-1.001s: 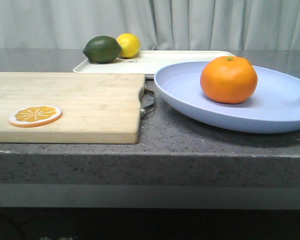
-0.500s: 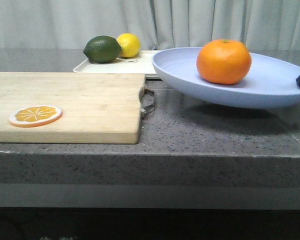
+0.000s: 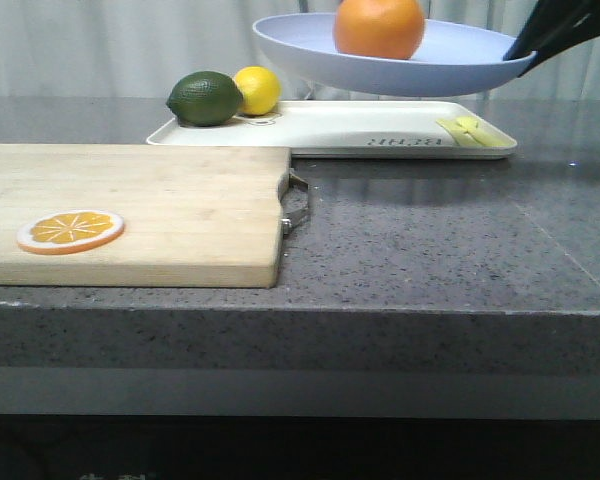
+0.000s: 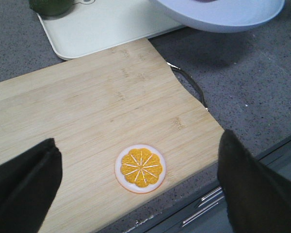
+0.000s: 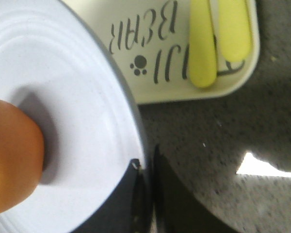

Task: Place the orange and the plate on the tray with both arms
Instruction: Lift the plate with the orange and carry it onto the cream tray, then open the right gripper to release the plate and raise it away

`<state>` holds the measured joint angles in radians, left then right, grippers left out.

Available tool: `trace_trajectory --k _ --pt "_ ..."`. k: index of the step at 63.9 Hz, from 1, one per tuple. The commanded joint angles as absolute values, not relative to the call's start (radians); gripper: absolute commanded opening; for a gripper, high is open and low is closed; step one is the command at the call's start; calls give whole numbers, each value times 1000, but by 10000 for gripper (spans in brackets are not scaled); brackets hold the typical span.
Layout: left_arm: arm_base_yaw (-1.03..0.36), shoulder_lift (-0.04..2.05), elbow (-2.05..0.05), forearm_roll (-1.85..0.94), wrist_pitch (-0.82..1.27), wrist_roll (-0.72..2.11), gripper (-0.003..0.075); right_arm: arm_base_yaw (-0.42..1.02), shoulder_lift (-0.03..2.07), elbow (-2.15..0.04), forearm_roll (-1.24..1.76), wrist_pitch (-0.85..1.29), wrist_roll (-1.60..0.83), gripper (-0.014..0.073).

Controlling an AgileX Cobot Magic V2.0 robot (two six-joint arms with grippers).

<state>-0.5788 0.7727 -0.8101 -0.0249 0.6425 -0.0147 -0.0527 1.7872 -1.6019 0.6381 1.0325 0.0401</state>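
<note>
- The plate (image 3: 400,60) is now riding high above the counter (image 3: 450,240), clear of the surface where it was resting a second ago, with the orange (image 3: 379,25) sitting in its bowl and travelling with it.
- The right gripper (image 5: 146,187) is pinching the plate's rim at the right side, jaws closed on the edge.
- The plate is hanging over the tray (image 3: 330,130), which is lying along the counter's far edge; this looks like the carry stage, with lowering yet to come.
- The left gripper (image 4: 136,189) is hovering with jaws spread wide above the cutting board (image 3: 130,205) and orange slice (image 3: 70,231) near the counter's front left, holding nothing.
- The tray's left end is taken up by a lime (image 3: 205,98) and a lemon (image 3: 256,90), and two yellow pieces (image 5: 218,39) are lying at its right end, so the middle is offering the open room.
- The plate looks nearly as wide as that free stretch, so it may overhang.
</note>
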Motion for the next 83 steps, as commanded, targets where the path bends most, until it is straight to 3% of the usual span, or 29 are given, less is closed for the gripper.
trace_trajectory --k 1,30,74,83 --pt "-576 768 -837 -26 562 -24 631 -27 1813 -1756 653 1023 103 -68" --pt "-576 768 -837 -26 562 -24 631 22 2161 -2247 554 1056 324 -68" --pt "-576 768 -837 -26 562 -24 631 25 2231 -2296 461 1073 383 -67" --pt "-576 768 -837 -26 562 -24 631 25 2230 -2299 461 1073 379 6"
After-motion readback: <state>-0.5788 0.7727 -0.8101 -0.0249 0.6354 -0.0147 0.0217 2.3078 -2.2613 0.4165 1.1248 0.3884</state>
